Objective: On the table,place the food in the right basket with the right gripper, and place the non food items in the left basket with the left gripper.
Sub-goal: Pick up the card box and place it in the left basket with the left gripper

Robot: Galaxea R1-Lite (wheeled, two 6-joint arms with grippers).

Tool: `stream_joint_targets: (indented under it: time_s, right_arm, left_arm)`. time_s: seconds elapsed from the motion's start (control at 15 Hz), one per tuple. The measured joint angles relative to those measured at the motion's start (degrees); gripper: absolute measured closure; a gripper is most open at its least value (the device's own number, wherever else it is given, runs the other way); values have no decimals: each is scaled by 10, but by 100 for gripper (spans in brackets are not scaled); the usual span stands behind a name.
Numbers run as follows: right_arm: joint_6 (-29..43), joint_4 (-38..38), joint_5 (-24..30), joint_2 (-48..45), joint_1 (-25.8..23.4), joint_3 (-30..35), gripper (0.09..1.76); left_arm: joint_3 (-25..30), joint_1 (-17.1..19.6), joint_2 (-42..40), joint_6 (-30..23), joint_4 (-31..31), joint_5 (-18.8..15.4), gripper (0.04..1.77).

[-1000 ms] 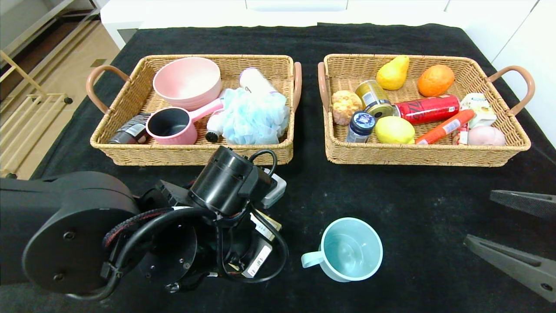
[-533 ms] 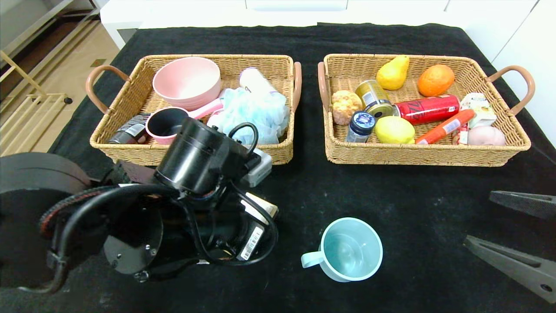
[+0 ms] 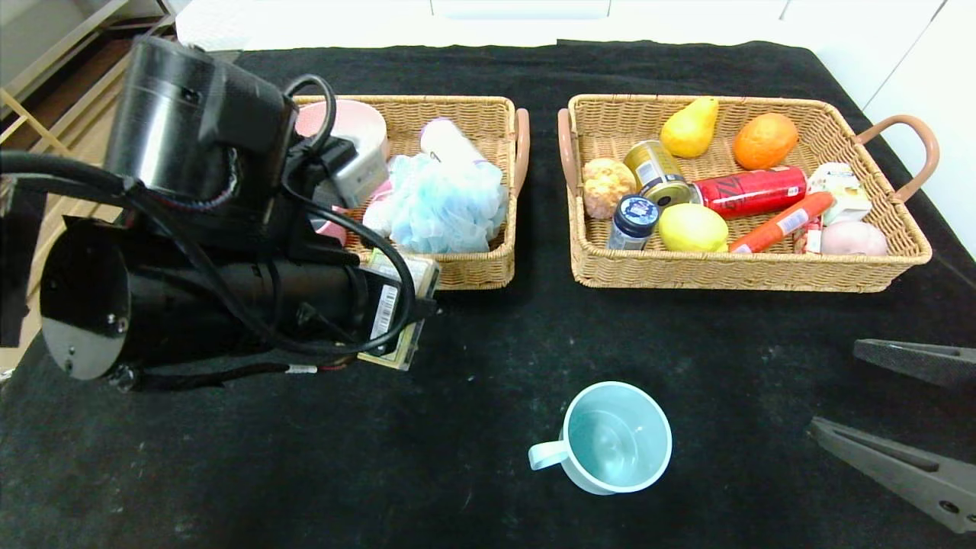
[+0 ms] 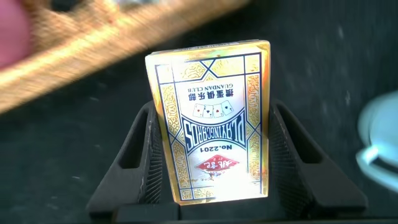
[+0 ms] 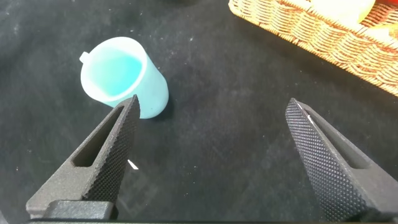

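Note:
My left gripper (image 4: 211, 109) is shut on the flat beige printed box (image 4: 211, 121), held above the table (image 3: 488, 457) at the front edge of the left basket (image 3: 473, 107); in the head view the box (image 3: 396, 309) peeks out beyond the arm. The pink pan (image 3: 333, 229) is mostly hidden behind that arm. The light blue mug (image 3: 614, 436) stands upright on the cloth in front. My right gripper (image 3: 835, 385) hovers open at the right edge, beside the mug (image 5: 121, 74). Lemon (image 3: 692, 227), gold can (image 3: 656, 171) and sausage (image 3: 781, 221) lie in the right basket (image 3: 732, 271).
The left basket also holds a pink bowl (image 3: 358, 122), a blue bath puff (image 3: 446, 202) and a white bottle (image 3: 450, 141). A pear (image 3: 690, 126), an orange (image 3: 765, 141), a red can (image 3: 751, 191) and a blue-lidded jar (image 3: 633, 217) crowd the right basket.
My left arm has risen from the table with the box and swung back and left to the left basket's front edge. The right arm and the mug have not moved.

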Motion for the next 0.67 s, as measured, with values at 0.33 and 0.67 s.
stream_joint_targets:
  time_s: [0.33,0.67]
  right_arm:
    - [0,0,0,-3,1,1,14]
    - [0,-1,0,0,-1,-1,14]
  left_arm:
    - [-83,54,13,-6,-5,4,78]
    - [-169,116,60,-20,-41,11,79]
